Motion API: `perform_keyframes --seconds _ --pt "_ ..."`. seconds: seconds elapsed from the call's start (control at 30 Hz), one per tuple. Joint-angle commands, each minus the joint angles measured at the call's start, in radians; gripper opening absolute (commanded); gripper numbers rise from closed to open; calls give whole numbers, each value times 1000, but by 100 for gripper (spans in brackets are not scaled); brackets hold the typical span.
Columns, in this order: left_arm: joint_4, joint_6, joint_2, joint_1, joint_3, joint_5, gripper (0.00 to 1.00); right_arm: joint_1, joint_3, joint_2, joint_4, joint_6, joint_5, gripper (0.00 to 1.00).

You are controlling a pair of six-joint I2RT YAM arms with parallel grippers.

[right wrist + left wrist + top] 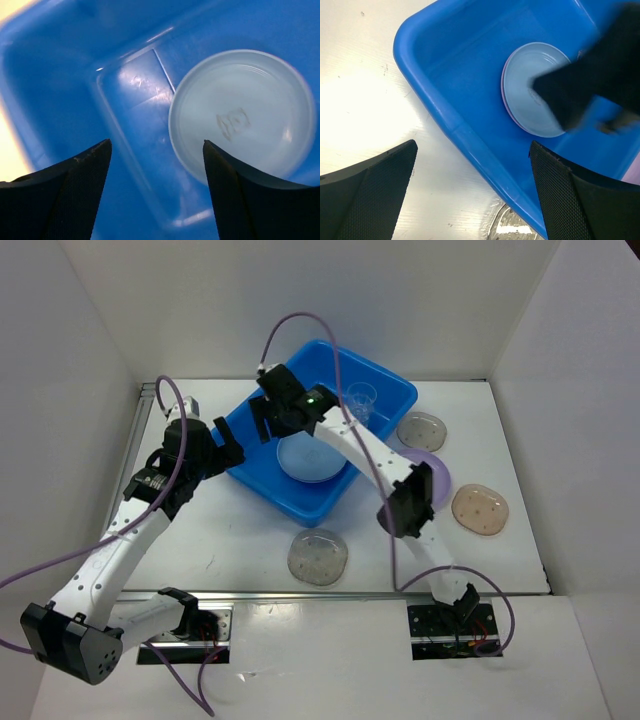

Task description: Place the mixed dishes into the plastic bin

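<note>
Nearest, a speckled plate (pixel 318 556) lies on the tabletop (pixel 240 540), beyond it the left tool (pixel 473 145) gapes wide and empty beside the bin (pixel 395 390), while the right tool (pixel 156 142), not quite as wide, hangs over a pale blue plate (pixel 245 115) inside the bin.

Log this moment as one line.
right gripper open over plastic bin; left gripper open at its rim; pale blue plate inside; three speckled plates, lavender plate on table
</note>
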Motion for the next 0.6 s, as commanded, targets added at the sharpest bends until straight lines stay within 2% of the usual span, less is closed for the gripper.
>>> perform_keyframes --seconds 0.0,0.1,0.13,0.17,0.23,0.3,0.47,0.57 --pt "46 48 -22 4 -10 -24 100 -13 -200 -367 189 29 52 79" --pt "57 59 -22 4 -10 -24 100 -134 -375 -522 211 140 14 79" --pt "57 59 -22 4 -10 -15 100 -239 -423 -558 211 165 -26 79" --pt "71 59 -22 4 -19 -15 100 -298 -540 -593 231 182 -50 78" --pt "80 59 -22 4 -28 -15 100 -463 -641 -687 240 207 -89 66" --pt "89 59 -13 4 -28 -15 100 -554 -730 -745 217 216 -89 62" --pt "118 70 17 4 -28 -6 100 -770 -826 -770 146 205 -20 62" --pt "118 70 26 4 -28 -6 100 -838 -889 -718 93 185 -3 62"
